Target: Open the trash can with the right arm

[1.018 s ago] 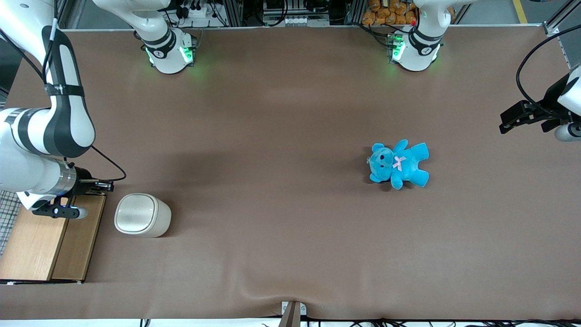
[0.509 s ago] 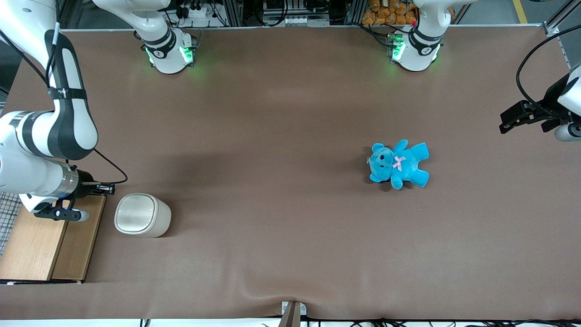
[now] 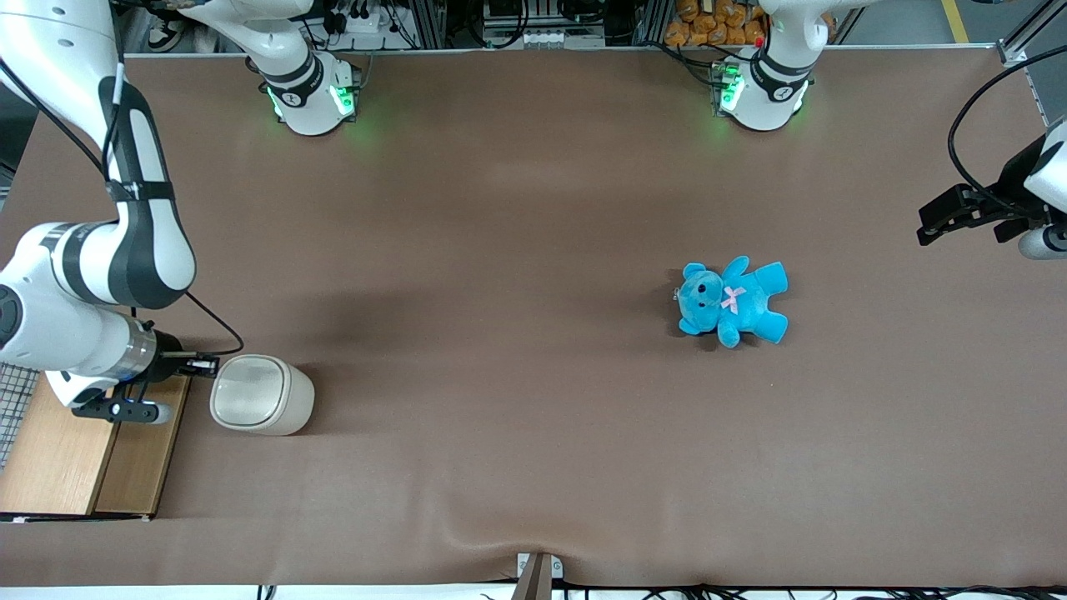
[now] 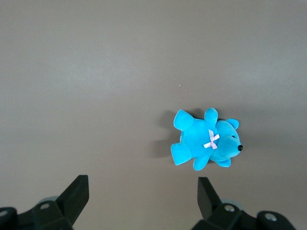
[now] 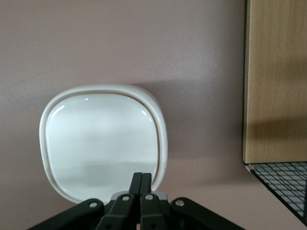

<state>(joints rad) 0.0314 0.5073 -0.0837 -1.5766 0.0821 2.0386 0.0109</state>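
- The small cream-white plastic trash can (image 3: 262, 394) with a rounded-rectangle body and a paler rimmed lid (image 5: 101, 143) stands on the brown table cloth (image 3: 517, 250) toward the working arm's end, just beside the light wooden box with wire mesh (image 3: 79, 454).
- The small black gripper (image 3: 202, 364) of the glossy white right arm (image 3: 100, 275) hovers at the lid's edge, on the side next to the wooden box; its fingers (image 5: 135, 184) are pressed together, holding nothing.
- The can looks light and hollow, so a sideways shove would probably slide or tip it on the cloth.
- The lid looks smooth, stiff and rather slippery; it offers no handle, so the closed fingertips probably should press down on it, or catch under its raised rim.
- The blue plush teddy bear (image 3: 732, 301) lies well apart, toward the parked arm's end.
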